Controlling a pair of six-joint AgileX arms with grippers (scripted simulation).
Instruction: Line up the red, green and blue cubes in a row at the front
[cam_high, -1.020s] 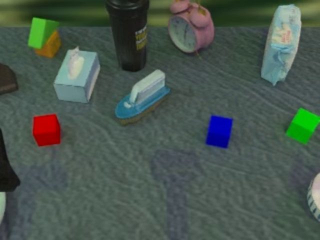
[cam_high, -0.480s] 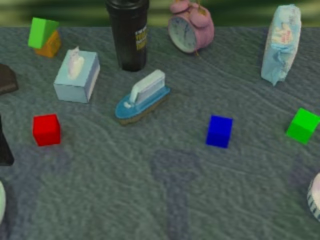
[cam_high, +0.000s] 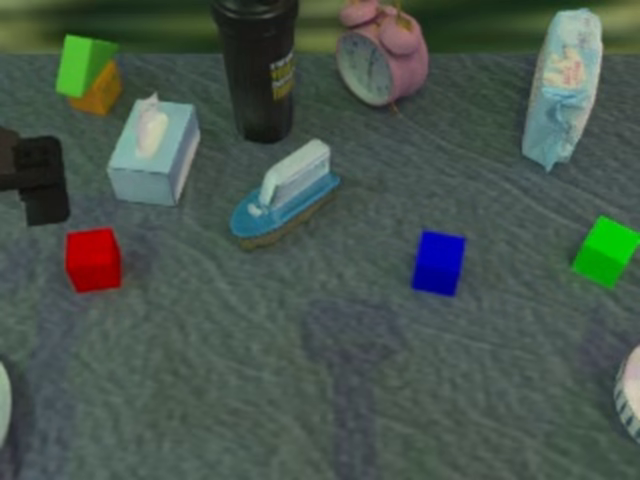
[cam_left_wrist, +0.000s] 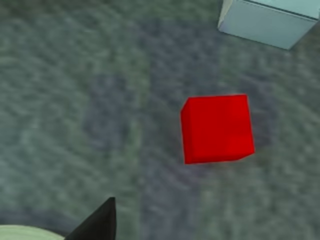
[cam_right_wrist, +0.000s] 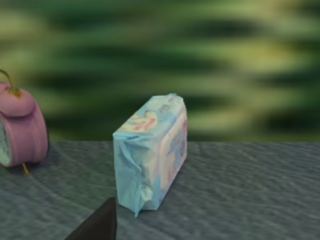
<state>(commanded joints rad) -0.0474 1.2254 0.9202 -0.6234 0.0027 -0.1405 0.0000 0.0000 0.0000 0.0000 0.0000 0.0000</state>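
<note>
The red cube (cam_high: 93, 259) sits at the left, the blue cube (cam_high: 439, 262) right of centre, and the green cube (cam_high: 605, 251) near the right edge, all flat on the table. My left gripper (cam_high: 40, 182) hovers just behind and left of the red cube, open and holding nothing. In the left wrist view the red cube (cam_left_wrist: 217, 128) lies ahead of one dark fingertip (cam_left_wrist: 102, 222), clear of it. My right arm (cam_high: 630, 395) is parked at the front right edge. One fingertip (cam_right_wrist: 102, 222) of its gripper shows, with nothing held.
A tissue box (cam_high: 153, 152) stands just behind the red cube. A scrub brush (cam_high: 285, 196), black cup (cam_high: 256, 68), pink alarm clock (cam_high: 381, 52) and wipes pack (cam_high: 564, 88) fill the back. A lime wedge on an orange block (cam_high: 88, 73) is at back left.
My left gripper moved from the front left edge toward the back and slightly right, ending just behind the red cube. The cubes and right arm stayed put.
</note>
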